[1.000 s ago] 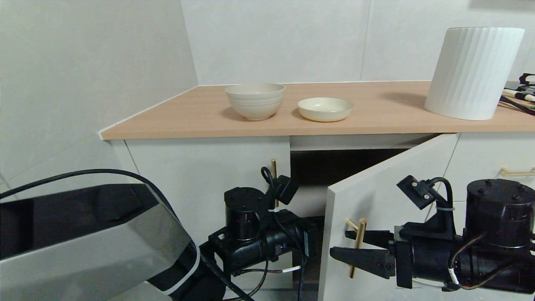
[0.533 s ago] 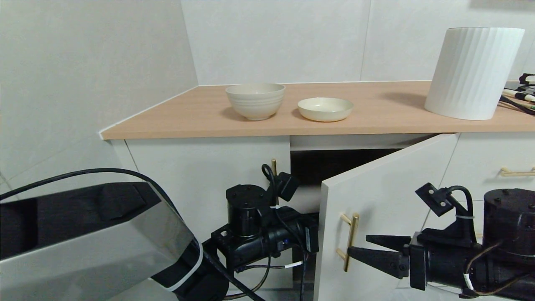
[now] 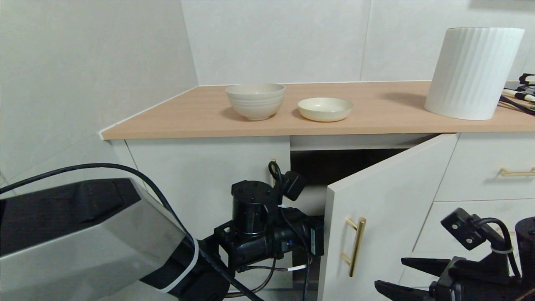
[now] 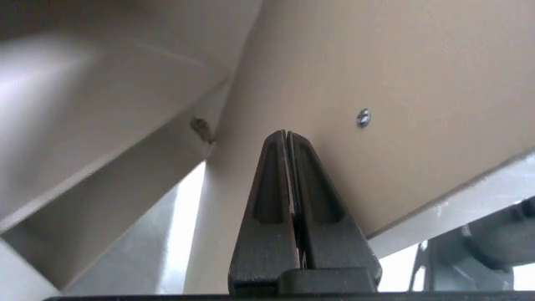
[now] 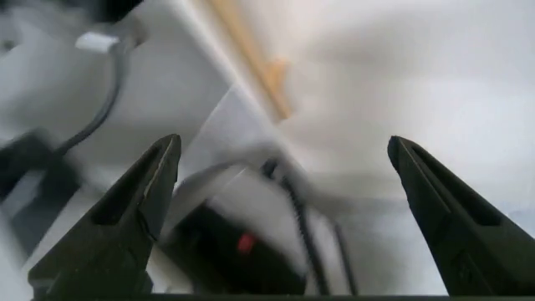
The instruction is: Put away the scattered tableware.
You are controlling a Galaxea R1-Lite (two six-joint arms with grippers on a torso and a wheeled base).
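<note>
1. Head view, lower left to centre: left arm [image 3: 259, 234], low before the cabinet. Its far end passes behind the free edge of the open door [image 3: 384, 200].
2. Left gripper [image 4: 287, 146]: in the left wrist view the fingers are pressed together with nothing between them. The tip sits close to a pale panel with a screw [image 4: 362, 119], probably the door's inner face. Contact cannot be told.
3. Counter [image 3: 188, 121]: wooden top over white cabinet fronts, set in a tiled corner.
4. Bowl [image 3: 255, 100]: cream, ribbed and deep, standing upright on the counter towards its left end.
5. Dish [image 3: 325, 108]: cream and shallow, on the counter just right of the bowl, not touching it.
6. Door: white and swung open, below and right of the dish. A dark opening lies behind it.
7. Handle [image 3: 355, 246]: brass bar, upright, near the door's free edge.
8. Right gripper [image 3: 391, 272]: at the lower right, fingers spread wide and holding nothing. It points left and is clear of the handle.
9. Vase [image 3: 474, 71]: white and ribbed, at the counter's right, well apart from the dish.
10. Pens [image 3: 520, 94]: at the far right edge, just beside the vase.
</note>
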